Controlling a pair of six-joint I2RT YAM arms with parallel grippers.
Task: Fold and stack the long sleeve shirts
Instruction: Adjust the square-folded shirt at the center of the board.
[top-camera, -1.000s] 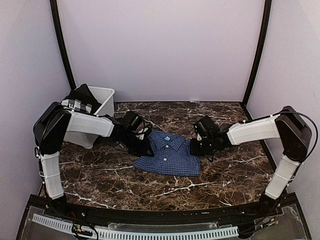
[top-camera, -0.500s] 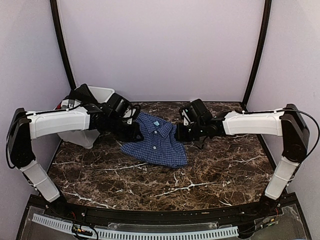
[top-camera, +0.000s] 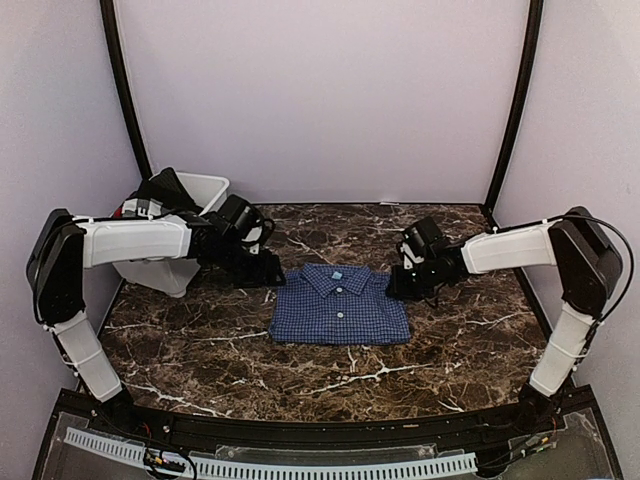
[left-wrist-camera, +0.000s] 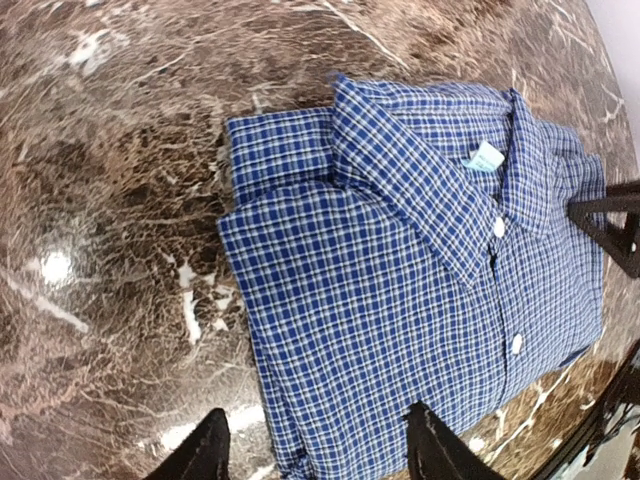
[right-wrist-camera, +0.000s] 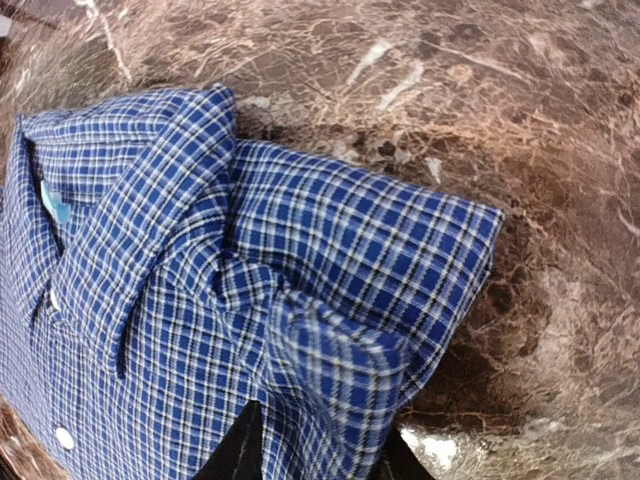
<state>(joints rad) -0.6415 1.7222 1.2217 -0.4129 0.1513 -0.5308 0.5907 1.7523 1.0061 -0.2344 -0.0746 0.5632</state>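
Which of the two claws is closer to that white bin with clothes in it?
The left. The left gripper sits just right of the white bin, by the blue checked shirt's left edge. The right gripper is across the shirt, at its right edge.

shirt (top-camera: 340, 318): was bunched and skewed, then dragged toward the rear left between both grippers; now down flat on the table (top-camera: 200, 350) at centre, squared up, collar to the rear.
left gripper (top-camera: 266, 274): was pinched on the shirt's left collar side; now let go, jaws apart, sitting just off the left shoulder.
right gripper (top-camera: 398, 284): was clamped at the right edge; jaws have eased partly, and the folded right shoulder lies between the fingertips (right-wrist-camera: 240, 450). Can't tell if it grips.
left arm: reach shortened, wrist pulled back left.
right arm: drawn back right after reaching toward centre.
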